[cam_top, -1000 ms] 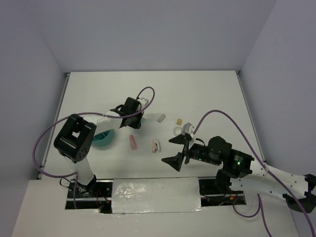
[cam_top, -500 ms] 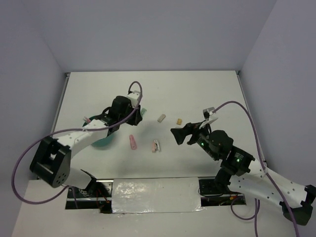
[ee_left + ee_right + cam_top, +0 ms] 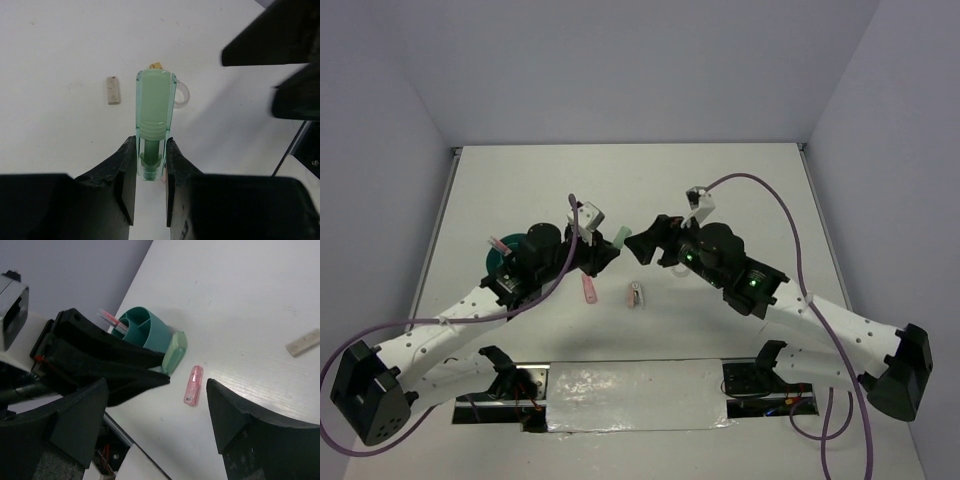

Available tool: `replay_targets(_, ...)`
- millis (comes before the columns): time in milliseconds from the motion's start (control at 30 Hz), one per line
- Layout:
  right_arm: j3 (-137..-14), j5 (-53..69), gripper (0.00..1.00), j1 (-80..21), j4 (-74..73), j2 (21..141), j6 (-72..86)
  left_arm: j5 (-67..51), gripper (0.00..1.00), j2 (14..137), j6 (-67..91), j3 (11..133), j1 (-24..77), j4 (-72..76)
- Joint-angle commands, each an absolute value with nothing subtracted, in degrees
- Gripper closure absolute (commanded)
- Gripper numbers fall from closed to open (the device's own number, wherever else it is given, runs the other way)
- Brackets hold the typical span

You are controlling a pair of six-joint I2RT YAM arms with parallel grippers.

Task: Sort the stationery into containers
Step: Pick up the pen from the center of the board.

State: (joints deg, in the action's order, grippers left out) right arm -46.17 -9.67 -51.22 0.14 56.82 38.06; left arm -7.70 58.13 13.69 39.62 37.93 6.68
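My left gripper [image 3: 151, 165] is shut on the lower end of the mint-green tube [image 3: 154, 112], which it holds above the table. In the top view this gripper [image 3: 607, 252] and the tube [image 3: 620, 236] hang just right of the round teal organizer [image 3: 506, 256], half hidden by the arm. A pink pen [image 3: 107, 316] stands in the organizer [image 3: 142, 330]. My right gripper [image 3: 644, 246] is open and empty, close to the tube's tip. A pink stick [image 3: 588, 290] and a pink-white clip [image 3: 635, 296] lie on the table. Beyond the tube lie the grey block [image 3: 113, 90], tan nub [image 3: 156, 65] and clear tape ring [image 3: 182, 95].
In the right wrist view the pink stick [image 3: 193, 385] lies on the table between my right gripper's [image 3: 157, 425] fingers, far below them. The left gripper's black fingers [image 3: 115, 365] cross in front of the organizer. The table's near edge and cable slot run below both arms.
My right gripper has swung up and left to the table's middle, next to the left gripper. The left arm has stretched out, carrying the tube up and slightly right.
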Motion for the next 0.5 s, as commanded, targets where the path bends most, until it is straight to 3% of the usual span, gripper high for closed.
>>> replay_targets(0, -50.09, -6.68, 0.19, -51.15, 5.62, 60.37, 39.9, -8.35, 1.0, 55.12, 13.71, 38.94, 40.16, 9.93)
replay_targets(467, -50.1, -6.77, 0.57, -52.3, 8.7, 65.39, 40.17, -10.54, 1.0, 52.03, 14.5, 37.44, 41.13, 11.42)
